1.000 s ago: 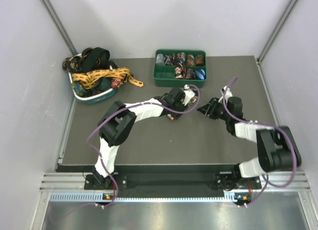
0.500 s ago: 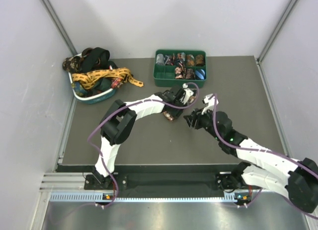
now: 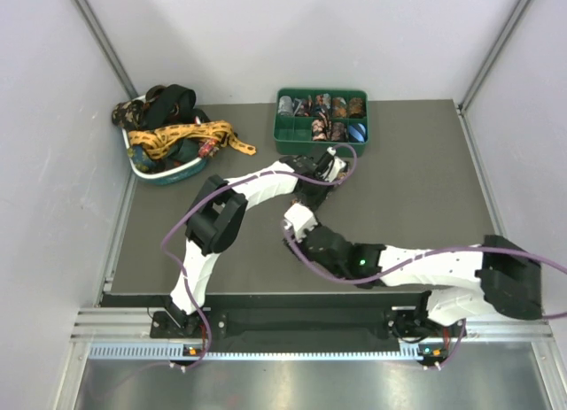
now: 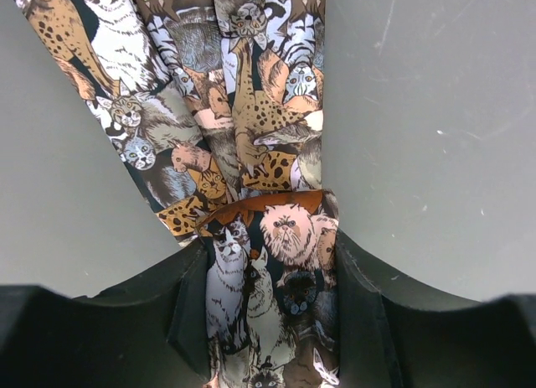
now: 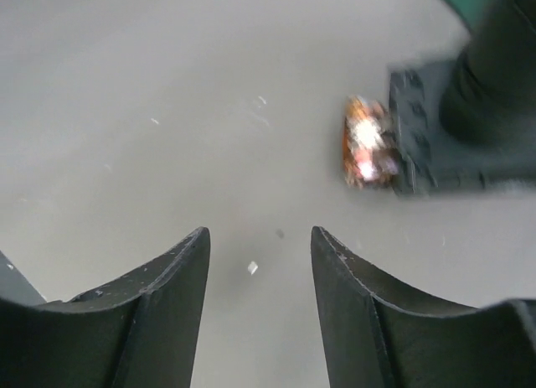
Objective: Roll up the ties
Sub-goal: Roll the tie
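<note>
**Left arm grips a cat-print tie on the bench, right arm empty beside it**

Seen from above, both robot arms reach to the middle of a grey bench (image 3: 425, 189). They meet just in front of a green tray (image 3: 319, 148) that holds small rolled ties (image 3: 323, 106). At the far left, a teal basket (image 3: 168, 176) is heaped with loose ties (image 3: 177, 131), among them a gold-yellow one and a black one.

The left wrist camera shows the left fingers (image 4: 188, 312) closed to about half their spread on a cat-print tie (image 4: 260, 153). The fabric fills the gap between them. Two lengths of the tie fan out from the grip and lie flat on the bench. An orange lining edge shows where the fabric doubles over, just ahead of the fingertips.

The right wrist camera shows the right fingers (image 5: 159, 304) standing apart with only bare bench between them, so they hold nothing. Ahead and to their right is a blurred view of the left arm's tip, with a bit of the tie beside it.

The step in hand appears to be continuing the roll, and a thick roll has already formed between the left fingers. To do it well, the two lengths probably need to lie one on top of the other with their edges lined up. The empty right fingers could pin or steady the free fabric. The left fingers could then turn the gripped end over itself under even tension. A slack or skewed turn would likely give a loose, cone-shaped roll that will not fit a tray compartment
</note>
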Motion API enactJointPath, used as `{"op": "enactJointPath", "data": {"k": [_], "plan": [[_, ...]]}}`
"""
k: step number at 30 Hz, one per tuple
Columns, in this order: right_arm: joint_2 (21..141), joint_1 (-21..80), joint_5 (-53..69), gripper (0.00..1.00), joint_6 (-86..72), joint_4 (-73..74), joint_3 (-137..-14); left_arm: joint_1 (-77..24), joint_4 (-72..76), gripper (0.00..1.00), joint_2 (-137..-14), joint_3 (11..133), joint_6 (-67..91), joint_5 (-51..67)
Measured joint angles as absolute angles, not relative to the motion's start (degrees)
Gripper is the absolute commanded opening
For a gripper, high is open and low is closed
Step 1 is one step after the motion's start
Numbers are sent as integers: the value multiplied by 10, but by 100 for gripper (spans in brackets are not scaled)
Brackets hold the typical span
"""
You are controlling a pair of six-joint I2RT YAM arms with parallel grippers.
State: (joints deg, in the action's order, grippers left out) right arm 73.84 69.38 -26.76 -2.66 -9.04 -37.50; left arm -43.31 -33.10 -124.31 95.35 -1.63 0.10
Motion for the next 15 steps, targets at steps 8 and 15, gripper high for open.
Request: {"op": "enactJointPath", "data": {"k": [8, 15], "plan": [[899, 734, -393, 71, 57, -28, -516, -432, -381, 52, -1257, 984, -12, 14], [1094, 731, -508, 77, 103, 84, -671, -430, -413, 52, -1269, 1009, -3, 21]]}}
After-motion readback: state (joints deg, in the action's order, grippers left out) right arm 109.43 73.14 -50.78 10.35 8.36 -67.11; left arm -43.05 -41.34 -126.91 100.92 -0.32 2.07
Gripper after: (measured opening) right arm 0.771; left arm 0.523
